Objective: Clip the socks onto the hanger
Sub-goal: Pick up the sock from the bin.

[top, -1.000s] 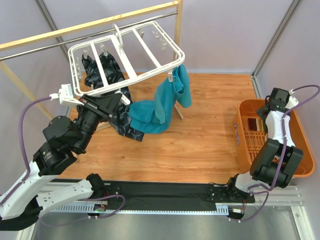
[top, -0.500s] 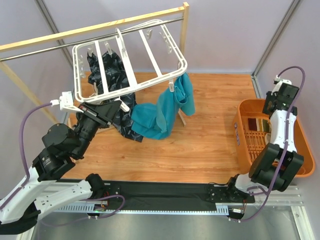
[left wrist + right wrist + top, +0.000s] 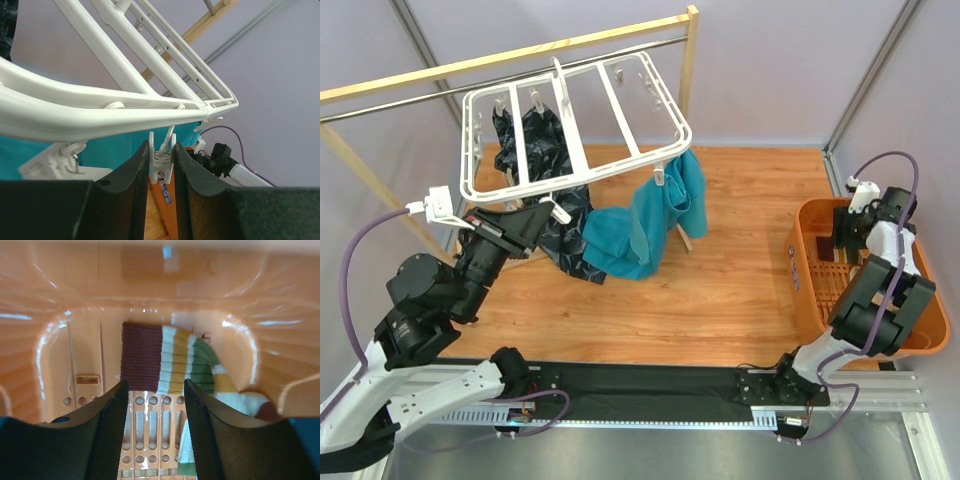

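1. The right end effector point(image 3: 155, 386) hangs inside the orange basket point(image 3: 80, 340) at the right edge of the counter point(image 3: 730, 290). Its fingers are spread apart with nothing between them. A striped sock point(image 3: 167, 360), maroon at one end, lies on the basket floor just beyond the fingertips.
2. The left end effector point(image 3: 161, 150) reaches up under the hanger point(image 3: 570, 130). Its fingers are closed against both sides of a small white clip point(image 3: 162, 162) that dangles from the near rail.
3. The step in hand looks like the fetch: one arm holds a clip ready while the other goes for a sock. No sock is on the hanger yet, so the task seems barely begun.
4. The next move calls for the right fingers to drop over the sock's maroon end and pinch it. The arm must then lift it clear of the basket wall and carry it across to the held clip.
5. Further back, a teal cloth point(image 3: 650, 215) and a dark patterned cloth point(image 3: 542, 140) hang from the hanger.
6. The hanger itself hangs from the wooden rack point(image 3: 520, 52) at the far side.
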Motion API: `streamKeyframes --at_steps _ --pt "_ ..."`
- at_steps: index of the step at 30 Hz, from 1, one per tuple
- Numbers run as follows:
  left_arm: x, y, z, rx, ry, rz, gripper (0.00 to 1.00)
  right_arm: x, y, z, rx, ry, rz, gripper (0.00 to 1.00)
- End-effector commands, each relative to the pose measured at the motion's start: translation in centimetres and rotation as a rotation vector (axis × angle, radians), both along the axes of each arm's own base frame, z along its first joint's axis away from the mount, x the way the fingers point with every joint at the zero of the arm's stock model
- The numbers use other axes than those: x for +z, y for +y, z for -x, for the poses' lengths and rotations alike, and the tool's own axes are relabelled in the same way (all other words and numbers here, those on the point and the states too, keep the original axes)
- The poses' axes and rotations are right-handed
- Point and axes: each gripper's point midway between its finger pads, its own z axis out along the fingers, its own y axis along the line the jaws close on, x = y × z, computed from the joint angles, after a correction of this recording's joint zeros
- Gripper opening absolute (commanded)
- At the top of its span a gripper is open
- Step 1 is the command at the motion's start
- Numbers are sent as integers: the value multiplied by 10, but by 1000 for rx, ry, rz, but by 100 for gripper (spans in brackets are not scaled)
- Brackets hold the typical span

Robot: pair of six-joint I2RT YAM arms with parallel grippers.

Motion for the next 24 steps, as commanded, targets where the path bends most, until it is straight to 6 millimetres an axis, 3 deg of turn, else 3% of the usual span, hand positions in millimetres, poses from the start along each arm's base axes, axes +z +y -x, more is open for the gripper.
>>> streamKeyframes --at_steps 1,8,18,24 --pt "4 -7 7 -54 -14 -34 0 -15 -11 -2 9 8 26 51" --pt "2 -26 5 -111 -1 -47 0 -39 -18 -10 -18 19 -37 54" --pt "0 -32 -1 -107 16 -44 0 -68 -26 -27 -32 82 -24 53" --pt "0 -31 -3 -94 16 -50 0 -89 -26 -19 -48 161 -19 40"
